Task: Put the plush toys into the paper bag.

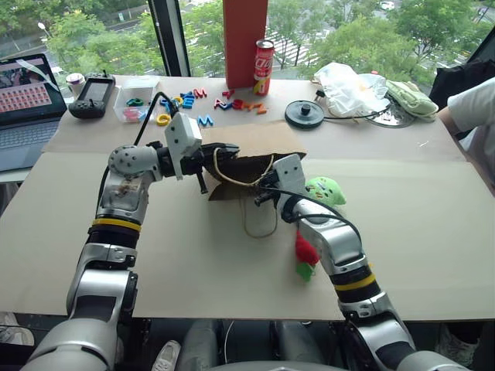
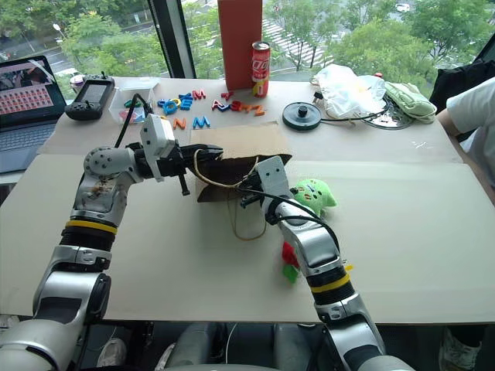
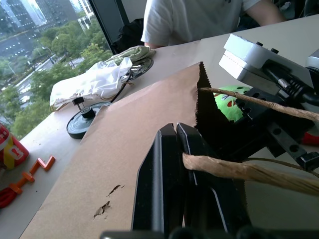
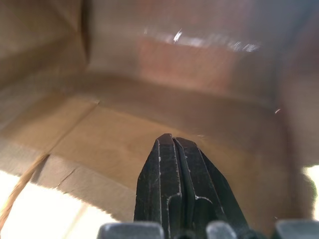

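The brown kraft paper bag with twine loop handles (image 1: pixel 251 151) is lying on its side near the middle of the tan cardboard-covered table (image 1: pixel 418 232), its mouth facing the robot. The left gripper (image 1: pixel 229 158) is reaching in from nine o'clock and pinching one twine handle by the bag's upper rim, fingers (image 3: pixel 172 184) closed on the twine. The right gripper (image 4: pixel 172 149) is poking into the bag's mouth from five o'clock, its black fingers pressed together with nothing between them; in the right wrist view its tips are sitting over the brown inside wall of the bag.

The round bright-green plush toy with a face (image 1: pixel 325 190) is lying outside the bag at three o'clock of its mouth, just beside the right wrist. The red chili-shaped plush toy with a green stem (image 1: pixel 305 252) is resting on the table at five o'clock of the bag, close against the right forearm.

At twelve o'clock of the bag, coloured plastic letters (image 1: pixel 232 103) and a red drink can (image 1: pixel 264 66) are standing near the window. A white plastic bag (image 1: pixel 348 89) is sitting toward two o'clock.
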